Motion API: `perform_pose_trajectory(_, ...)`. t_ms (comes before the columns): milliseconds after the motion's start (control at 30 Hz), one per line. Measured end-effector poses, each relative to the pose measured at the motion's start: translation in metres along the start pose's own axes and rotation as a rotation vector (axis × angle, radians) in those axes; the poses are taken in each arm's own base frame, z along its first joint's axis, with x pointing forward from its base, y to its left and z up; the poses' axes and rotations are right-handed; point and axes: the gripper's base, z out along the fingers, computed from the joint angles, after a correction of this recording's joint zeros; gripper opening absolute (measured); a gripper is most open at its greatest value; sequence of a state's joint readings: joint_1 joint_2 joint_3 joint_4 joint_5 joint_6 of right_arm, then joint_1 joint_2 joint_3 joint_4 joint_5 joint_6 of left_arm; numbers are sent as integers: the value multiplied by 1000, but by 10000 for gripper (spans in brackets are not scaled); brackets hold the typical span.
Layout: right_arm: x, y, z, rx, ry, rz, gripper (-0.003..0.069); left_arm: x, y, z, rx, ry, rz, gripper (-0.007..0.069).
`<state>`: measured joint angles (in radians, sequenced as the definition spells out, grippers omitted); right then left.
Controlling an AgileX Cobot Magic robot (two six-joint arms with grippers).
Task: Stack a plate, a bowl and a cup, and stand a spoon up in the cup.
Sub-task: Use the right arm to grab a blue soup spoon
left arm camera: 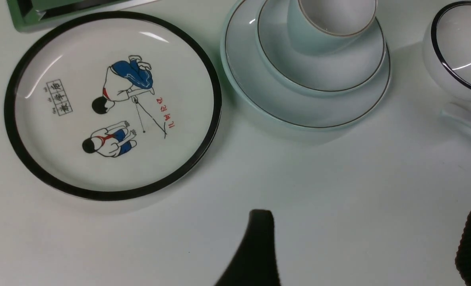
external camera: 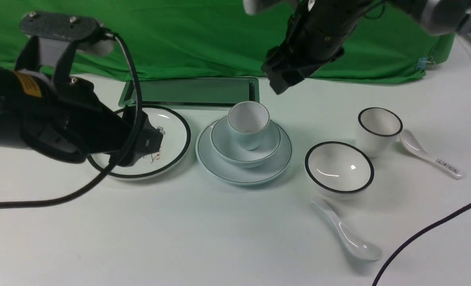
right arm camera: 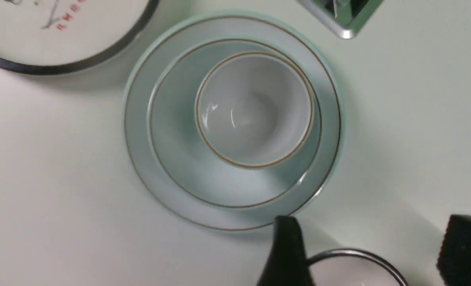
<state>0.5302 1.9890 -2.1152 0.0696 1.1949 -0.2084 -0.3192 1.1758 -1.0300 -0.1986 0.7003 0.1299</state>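
I'm holding right gripper (right arm camera: 372, 228) and left gripper (left arm camera: 368, 220) with jaws apart, empty, clear of the cup (external camera: 248, 121) nested in bowl (external camera: 224, 147) on plate (external camera: 216, 167), since the spoon (external camera: 348, 234) is lying unfetched.

Cup (external camera: 248, 123) sits in bowl (external camera: 243, 156) on plate (external camera: 239, 175), centre; picture plate (external camera: 173, 137) left; smaller bowl (external camera: 339, 169) right, spoon (external camera: 346, 232) before it, other cup (external camera: 378, 131) behind.

I work over a white tabletop (external camera: 219, 238), bright, with soft shadows. A green cloth (external camera: 203, 39) hangs as backdrop along the far edge. Just in front of the cloth lies a shiny rectangular tray (external camera: 191, 93), mirroring the green. A blue clip (external camera: 421, 63) pinches the cloth's right end.
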Motion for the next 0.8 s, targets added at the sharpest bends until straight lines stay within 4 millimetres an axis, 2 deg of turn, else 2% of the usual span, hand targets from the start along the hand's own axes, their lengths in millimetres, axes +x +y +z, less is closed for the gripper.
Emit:
perform_pose_trajectory(33,3,1,0,-2,10,-1,509,0,0,0,0,0,0,579)
perform_pose_trajectory(67,13,6,-14,-8,20,-11,509,0,0,0,-1,0,1,579)
perform_pose_trajectory(100,25,9,-19,-15,48,-17,510,0,0,0,-2,0,3,579)
perform_pose_trajectory(133,30,10,-16,-20,69,-17,510,0,0,0,-2,0,3,579)
perform_pose_trajectory(167,49,16,-15,-35,129,-23,510,0,0,0,-2,0,3,579)
perform_pose_trajectory(200,57,18,-16,-41,150,-25,510,0,0,0,-2,0,3,579)
perform_pose_trajectory(300,95,26,5,-67,272,-29,510,0,0,0,-2,0,3,579)
perform_pose_trajectory(367,107,28,14,-73,300,-29,510,0,0,0,-2,0,3,579)
perform_pose_trajectory(400,116,31,27,-73,301,-26,510,0,0,0,-2,0,3,579)
perform_pose_trajectory(567,135,35,63,-69,277,-21,510,0,0,0,-3,-3,3,579)
perform_pose_trajectory(800,142,38,102,-81,331,-22,510,0,0,0,-3,-3,3,579)
